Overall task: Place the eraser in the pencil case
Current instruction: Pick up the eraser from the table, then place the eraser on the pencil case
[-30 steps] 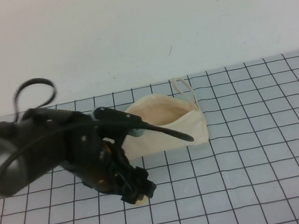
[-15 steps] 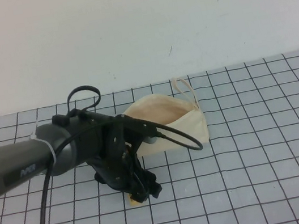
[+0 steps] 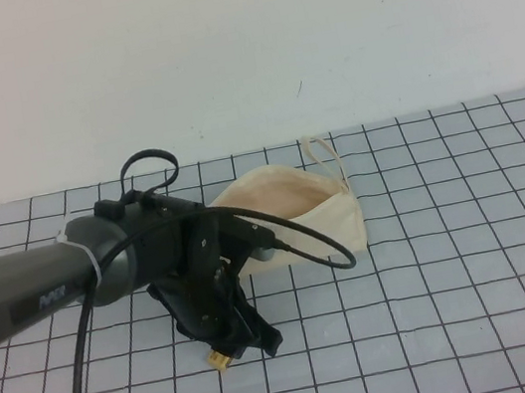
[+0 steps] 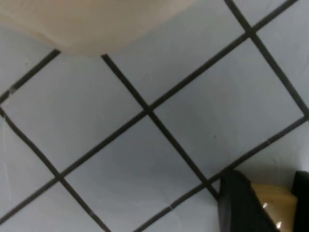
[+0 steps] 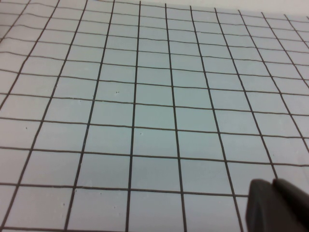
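On a table covered by a pale grey sheet (image 3: pixel 473 252) ruled with a black grid, the robot's black left arm (image 3: pixel 36 290) reaches in from the left edge, its left gripper (image 3: pixel 238 350) lowered to the surface with jaws closed on the tiny tan-yellow rectangular eraser (image 3: pixel 220 361). The wrist view shows the eraser (image 4: pixel 275 208) pinched between dark fingers (image 4: pixel 236 203). Just behind the gripper lies the cream fabric pencil case (image 3: pixel 297 221), its mouth open, peach lining showing, thin loop strap at its far right end. The right gripper (image 5: pixel 277 205) hangs over bare grid; its jaws are shut.
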Motion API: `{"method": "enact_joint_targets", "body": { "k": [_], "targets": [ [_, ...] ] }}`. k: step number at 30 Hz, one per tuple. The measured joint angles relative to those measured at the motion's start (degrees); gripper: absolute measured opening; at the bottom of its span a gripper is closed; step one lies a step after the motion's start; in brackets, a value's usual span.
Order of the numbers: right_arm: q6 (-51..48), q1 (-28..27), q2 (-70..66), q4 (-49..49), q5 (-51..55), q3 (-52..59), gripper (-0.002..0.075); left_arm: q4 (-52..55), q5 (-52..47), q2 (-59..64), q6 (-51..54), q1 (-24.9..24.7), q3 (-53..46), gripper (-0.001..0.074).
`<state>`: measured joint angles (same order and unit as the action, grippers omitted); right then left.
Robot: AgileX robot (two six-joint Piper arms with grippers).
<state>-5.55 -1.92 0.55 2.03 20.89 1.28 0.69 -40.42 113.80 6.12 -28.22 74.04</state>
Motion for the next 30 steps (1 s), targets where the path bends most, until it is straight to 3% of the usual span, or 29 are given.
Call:
{"method": "enact_joint_targets", "body": {
  "k": [5,9,12,18,24,30],
  "targets": [
    [0.0,0.0,0.0,0.0,0.0,0.0,-0.0001,-2.59,-10.29,0.36,0.18,0.0,4.35,0.0181],
    [0.0,0.0,0.0,0.0,0.0,0.0,-0.0001,-5.42,-23.98,0.24,4.04,0.0,12.72,0.0181],
    [0.0,0.0,0.0,0.0,0.0,0.0,-0.0001,-7.57,-27.44,-0.81,5.89,0.0,20.58,0.0181],
    [0.0,0.0,0.0,0.0,0.0,0.0,-0.0001,-11.78,-20.08,-2.37,8.88,0.0,33.41,0.0181],
    [0.0,0.0,0.0,0.0,0.0,0.0,-0.0001,-12.67,-5.2,0.23,8.95,0.09,33.99,0.0181],
    [0.0,0.0,0.0,0.0,0.0,0.0,-0.0001,-10.92,-1.34,5.82,7.69,0.09,33.99,0.0181]
  ]
}}
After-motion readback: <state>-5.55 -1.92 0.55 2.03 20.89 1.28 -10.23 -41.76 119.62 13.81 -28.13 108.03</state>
